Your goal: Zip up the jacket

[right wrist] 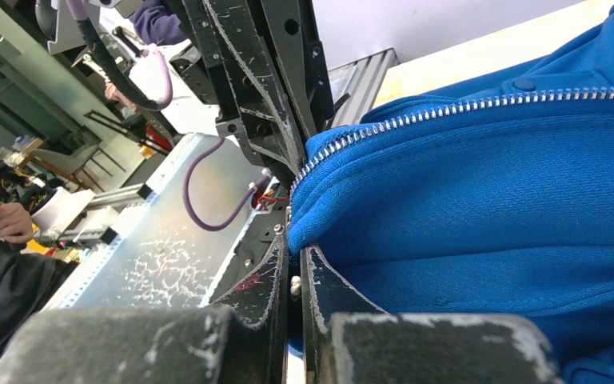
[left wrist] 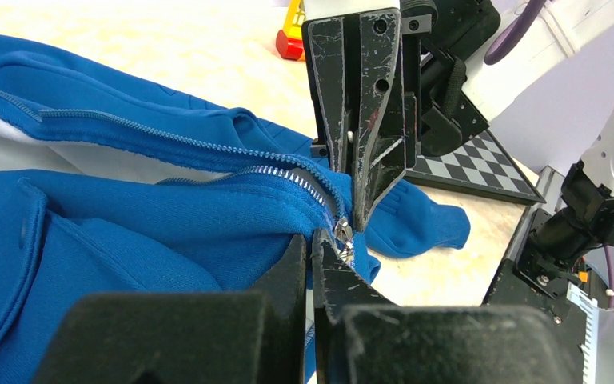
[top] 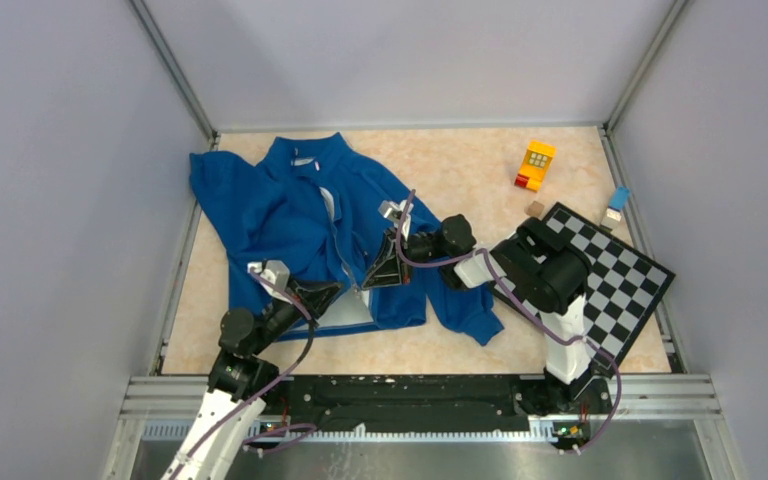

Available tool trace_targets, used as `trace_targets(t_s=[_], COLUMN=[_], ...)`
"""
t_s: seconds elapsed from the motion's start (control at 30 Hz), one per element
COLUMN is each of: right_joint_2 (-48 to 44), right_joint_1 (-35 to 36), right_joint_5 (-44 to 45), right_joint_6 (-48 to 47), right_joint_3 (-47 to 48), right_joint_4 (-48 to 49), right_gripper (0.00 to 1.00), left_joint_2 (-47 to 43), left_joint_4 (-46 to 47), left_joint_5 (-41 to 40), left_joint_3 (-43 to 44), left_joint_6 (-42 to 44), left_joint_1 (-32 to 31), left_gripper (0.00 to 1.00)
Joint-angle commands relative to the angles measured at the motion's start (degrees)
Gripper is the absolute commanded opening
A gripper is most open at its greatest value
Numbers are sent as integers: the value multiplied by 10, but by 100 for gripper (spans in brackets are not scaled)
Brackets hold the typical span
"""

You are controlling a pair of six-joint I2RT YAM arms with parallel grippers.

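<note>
Royal-blue fabric is filling the left half of the pale surface (top: 460,170), where the jacket (top: 290,215) is lying flat, collar at the far side and hem towards my bases. Its front is gaping, with pale lining (top: 352,310) showing. I am working both arms at the bottom of that opening. My left claw (left wrist: 313,248) is pressed together, its tips meeting right at a small metal piece (left wrist: 341,232) at the foot of the zipper. I cannot tell whether it is truly gripping that piece or only touching it. My right claw (right wrist: 292,258) is coming in from the opposite side, pinching the blue edge of the other front panel just where its zipper teeth (right wrist: 464,106) are ending.

As I am judging it, the step in hand is joining the two zipper ends at the hem, since the two rows are converging here but are parted farther up. To do it well, I am wanting both ends level and pulled flat, with no fabric bunching between the tips. The loose end should feed straight down into the metal piece, not at an angle. Only once it is seated should one claw anchor the hem while the other draws the pull towards the collar.
</note>
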Motion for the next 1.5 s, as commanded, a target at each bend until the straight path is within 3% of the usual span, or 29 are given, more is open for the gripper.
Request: trace_targets(t_s=[0.0,0.63,1.23,1.47], right_joint_2=[-27,-35,-32,-68], right_joint_1=[11,3,12,11], right_joint_5=[-10,38,80,79], right_joint_6=[-13,-15,91,63], right_joint_3=[14,4,9,-3], right_joint_4=[126,125,124,12], right_gripper=[0,0,0,0], left_joint_2=[8,3,4,8], left_joint_4=[38,26,9,1], left_joint_5=[11,22,12,10], left_joint_3=[14,18,26,31], left_joint_6=[2,5,12,17], left_joint_1=[0,0,0,0], left_gripper=[0,0,0,0])
